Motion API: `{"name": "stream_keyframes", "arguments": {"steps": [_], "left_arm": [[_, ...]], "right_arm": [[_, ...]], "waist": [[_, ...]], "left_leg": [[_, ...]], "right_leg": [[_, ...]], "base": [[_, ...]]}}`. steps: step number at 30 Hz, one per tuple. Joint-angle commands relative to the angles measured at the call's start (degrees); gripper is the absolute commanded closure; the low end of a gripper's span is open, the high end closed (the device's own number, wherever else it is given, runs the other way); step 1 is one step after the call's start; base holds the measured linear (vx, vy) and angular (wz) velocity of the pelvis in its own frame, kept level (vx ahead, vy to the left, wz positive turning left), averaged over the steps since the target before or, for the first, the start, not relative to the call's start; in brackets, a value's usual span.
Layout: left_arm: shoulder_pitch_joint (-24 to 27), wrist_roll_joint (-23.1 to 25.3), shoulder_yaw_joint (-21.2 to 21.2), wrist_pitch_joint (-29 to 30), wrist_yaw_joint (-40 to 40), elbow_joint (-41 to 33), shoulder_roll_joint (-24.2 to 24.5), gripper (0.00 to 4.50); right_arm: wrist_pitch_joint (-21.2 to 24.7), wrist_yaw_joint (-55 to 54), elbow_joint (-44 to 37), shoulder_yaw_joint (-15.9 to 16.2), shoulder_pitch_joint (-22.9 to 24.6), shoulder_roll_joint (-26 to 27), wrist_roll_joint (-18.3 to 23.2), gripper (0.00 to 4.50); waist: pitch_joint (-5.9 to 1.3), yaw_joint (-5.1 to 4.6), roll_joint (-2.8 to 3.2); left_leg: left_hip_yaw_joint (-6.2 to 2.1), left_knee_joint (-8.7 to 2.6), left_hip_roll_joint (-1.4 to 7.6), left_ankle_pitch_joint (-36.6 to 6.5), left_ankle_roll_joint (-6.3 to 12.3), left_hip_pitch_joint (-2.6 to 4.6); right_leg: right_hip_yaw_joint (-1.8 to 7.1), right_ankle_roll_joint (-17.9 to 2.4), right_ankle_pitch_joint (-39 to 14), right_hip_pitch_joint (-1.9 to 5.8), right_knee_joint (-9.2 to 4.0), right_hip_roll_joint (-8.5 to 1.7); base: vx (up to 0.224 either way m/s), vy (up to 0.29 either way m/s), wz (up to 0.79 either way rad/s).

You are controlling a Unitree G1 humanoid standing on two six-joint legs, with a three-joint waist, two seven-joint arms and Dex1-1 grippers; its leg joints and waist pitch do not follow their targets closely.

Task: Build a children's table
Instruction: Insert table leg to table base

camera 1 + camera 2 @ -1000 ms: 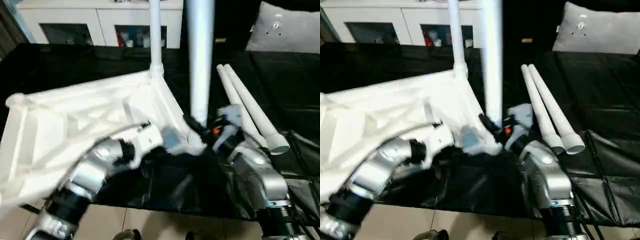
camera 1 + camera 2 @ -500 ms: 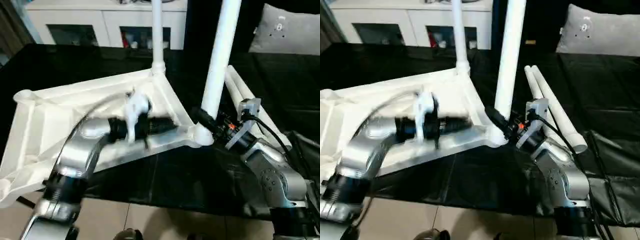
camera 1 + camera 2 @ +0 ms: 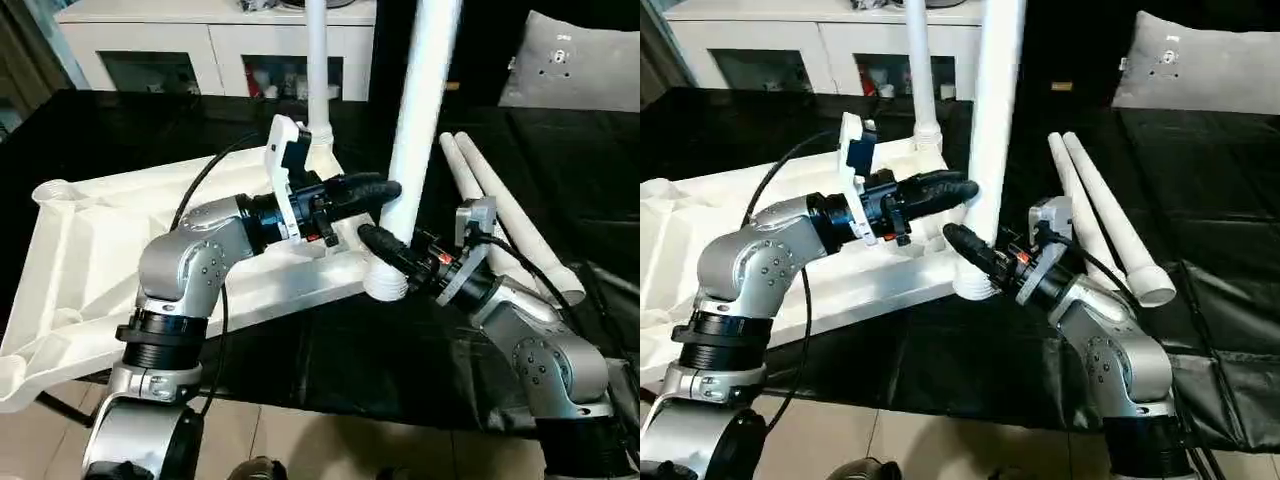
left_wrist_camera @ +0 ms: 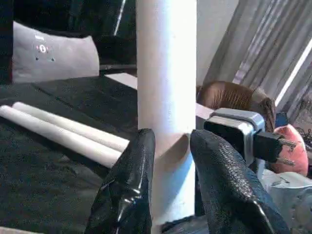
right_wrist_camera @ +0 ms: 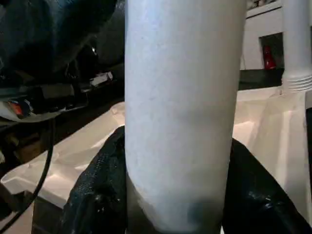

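Note:
The white table top [image 3: 90,260] lies upside down on the black surface, ribs up. One leg [image 3: 318,90] stands in its far corner socket. A second leg [image 3: 420,110] stands almost upright, its lower end at the near right corner; I cannot tell whether it is seated. My right gripper [image 3: 375,242] is shut on that leg low down, and its black fingers [image 5: 97,190] flank the shaft [image 5: 180,97]. My left gripper [image 3: 385,190] is open, and its fingers [image 4: 129,195] reach the same leg [image 4: 165,73] a little higher. Two loose legs [image 3: 505,225] lie to the right.
The black-covered work surface [image 3: 560,180] ends just in front of my arms, with tiled floor below. A white glass-doored cabinet [image 3: 200,50] stands behind, and a grey cushion [image 3: 580,60] sits at the back right.
My left arm has risen off the table top and turned to the held leg. The leg has gone from upright to leaning a little right.

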Motion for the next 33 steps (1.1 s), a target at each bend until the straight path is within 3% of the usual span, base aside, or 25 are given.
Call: {"name": "stream_keyframes", "arguments": {"steps": [1, 6, 8, 12, 18, 26, 28, 33], "left_arm": [[-0.53, -0.64, -2.38, 0.83, 0.86, 0.1, -0.17, 2.71], [-0.87, -2.02, -2.08, 2.9, 0.12, 0.09, -0.41, 2.71], [0.07, -2.46, -3.77, 3.46, -3.44, -1.38, 0.99, 2.71], [2.01, -2.56, -7.2, 0.44, -10.49, -2.98, 4.28, 2.71], [0.68, -0.89, -7.43, -1.92, -10.72, -0.16, 4.92, 2.71], [0.77, 4.31, -11.16, -6.95, -12.09, 1.8, 7.76, 2.71], [0.44, 7.24, -12.87, -10.56, -12.57, 3.85, 8.96, 2.71], [0.64, 4.3, -13.49, -9.92, -19.21, 4.1, 10.48, 2.71]], "right_arm": [[-0.4, 0.99, -3.0, 1.68, 0.18, 0.11, -0.4, 2.61], [-2.11, 1.02, -2.56, 3.03, 0.17, -0.77, -3.39, 2.61], [-3.16, 1.08, -1.94, 3.94, 0.15, -1.43, -5.11, 2.61], [-3.16, 3.14, -2.33, 4.95, 0.71, -2.09, -4.77, 2.61], [-4.15, 4.39, -2.82, 5.78, 1.39, -2.29, -5.19, 2.61], [-5.07, 5.67, -2.89, 7.55, 2.0, -4.05, -7.51, 2.61], [-5.98, 6.46, -2.97, 8.4, 2.3, -4.72, -8.42, 2.61], [-6.55, 7.46, -2.95, 8.97, 2.34, -4.98, -8.58, 2.61]], "waist": [[-4.87, 0.16, -0.42], [-4.98, 0.29, -0.23], [-5.0, 0.23, -0.3], [-5.07, 0.12, -0.25], [-4.92, 0.09, 0.01], [-5.08, 0.03, -0.01], [-5.11, 0.1, -0.1], [-5.23, 0.1, -0.29]], "left_leg": [[-1.0, -3.17, 2.52, -7.98, 3.32, 0.92], [-1.06, -3.15, 2.42, -7.97, 2.77, 0.82], [-1.07, -3.19, 2.44, -8.05, 2.88, 0.86], [-1.08, -3.11, 2.46, -7.73, 3.57, 0.81], [-1.12, -3.28, 2.48, -10.0, 2.84, 1.01], [-1.12, -3.19, 2.46, -9.39, 2.53, 0.94], [-1.14, -3.15, 2.42, -9.38, 2.71, 0.93], [-1.07, -3.04, 2.48, -8.69, 3.08, 0.94]], "right_leg": [[2.18, -12.08, -11.47, 3.1, -4.07, -4.21], [2.1, -11.31, -12.47, 3.14, -4.06, -4.23], [2.12, -11.02, -12.93, 3.06, -4.12, -4.17], [2.18, -11.05, -12.53, 3.08, -4.06, -4.27], [2.1, -10.65, -15.28, 2.92, -4.34, -4.15], [2.2, -10.3, -14.19, 3.03, -4.17, -4.21], [2.22, -9.8, -14.75, 3.01, -4.28, -4.22], [2.18, -10.63, -14.06, 2.98, -3.98, -4.32]], "base": [[0.0, 0.0, 0.0], [0.0, 0.0, 0.0], [0.0, 0.0, 0.0], [0.0, 0.0, 0.0], [0.0, 0.0, 0.0], [0.0, 0.0, 0.0], [0.0, 0.0, 0.0], [0.0, 0.0, 0.0]]}}
